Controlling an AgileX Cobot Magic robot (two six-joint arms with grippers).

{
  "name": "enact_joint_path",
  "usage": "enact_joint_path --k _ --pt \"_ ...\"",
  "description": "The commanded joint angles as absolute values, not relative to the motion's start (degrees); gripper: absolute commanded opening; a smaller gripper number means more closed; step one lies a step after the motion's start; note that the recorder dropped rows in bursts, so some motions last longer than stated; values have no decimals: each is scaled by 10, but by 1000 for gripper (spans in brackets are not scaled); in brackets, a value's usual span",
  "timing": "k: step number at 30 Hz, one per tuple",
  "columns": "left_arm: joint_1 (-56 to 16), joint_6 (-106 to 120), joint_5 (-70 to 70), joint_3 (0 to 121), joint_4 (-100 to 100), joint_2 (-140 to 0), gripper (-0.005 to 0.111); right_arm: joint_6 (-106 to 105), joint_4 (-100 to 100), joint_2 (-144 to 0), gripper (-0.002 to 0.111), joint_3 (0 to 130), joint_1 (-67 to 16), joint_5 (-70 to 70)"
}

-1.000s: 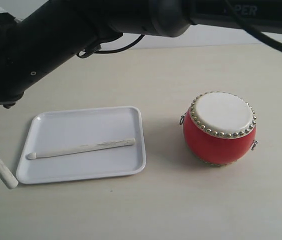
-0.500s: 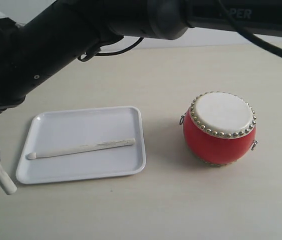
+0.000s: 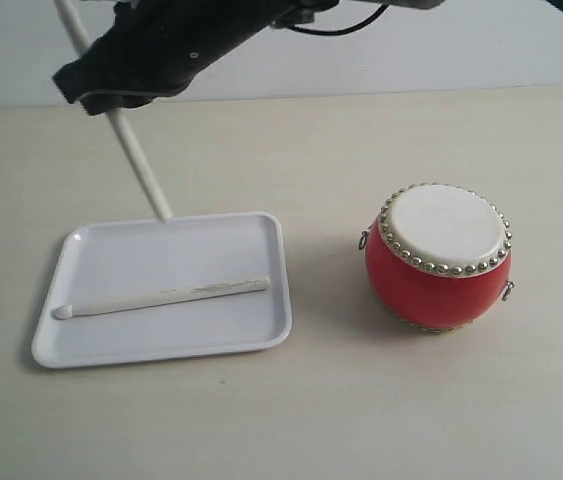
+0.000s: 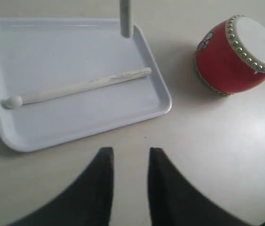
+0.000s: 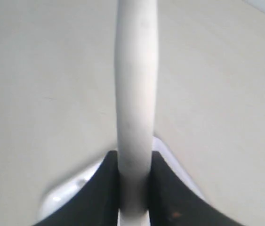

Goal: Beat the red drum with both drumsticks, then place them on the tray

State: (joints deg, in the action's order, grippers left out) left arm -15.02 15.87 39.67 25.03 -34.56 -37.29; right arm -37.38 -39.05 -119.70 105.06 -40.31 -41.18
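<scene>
Plain pale beige tabletop (image 3: pixel 361 420). White tray (image 3: pixel 181 255) lies flat on it. Red drum (image 3: pixel 431 290) stands upright on it, well apart from the tray.

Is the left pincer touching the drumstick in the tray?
Apart. The left wrist view shows tray rim and bare table between the left pincer and that drumstick.

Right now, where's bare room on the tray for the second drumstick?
Two bare strips on the tray: between the lying drumstick and far rim, and between it and near rim. Crowded at the far rim, where the held drumstick points down.
</scene>
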Motion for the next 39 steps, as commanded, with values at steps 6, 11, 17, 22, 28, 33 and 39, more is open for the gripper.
enact_joint_path --k 6,11,17,22,28,33,39 --pt "-154 33 428 327 -145 -281 0 -284 -77 -1248 0 1153 -419 -553" --pt "-154 -54 437 328 -60 -210 0 -322 0 -1262 0 1153 -454 -561" --pt "-154 -66 431 328 -35 -164 0 -346 0 -1269 0 1153 -496 -559" --pt "-154 -65 398 328 -26 -145 0 -297 9 -1267 0 1153 -524 -625" --pt "-154 -65 382 328 -20 -144 0 -309 12 -1278 0 1153 -544 -659" --pt "-154 -65 384 328 -20 -144 0 -357 -16 -1300 0 1153 -546 -641" --pt "-177 -65 386 328 -5 -144 0 -463 -13 -1314 0 1149 -536 -642"
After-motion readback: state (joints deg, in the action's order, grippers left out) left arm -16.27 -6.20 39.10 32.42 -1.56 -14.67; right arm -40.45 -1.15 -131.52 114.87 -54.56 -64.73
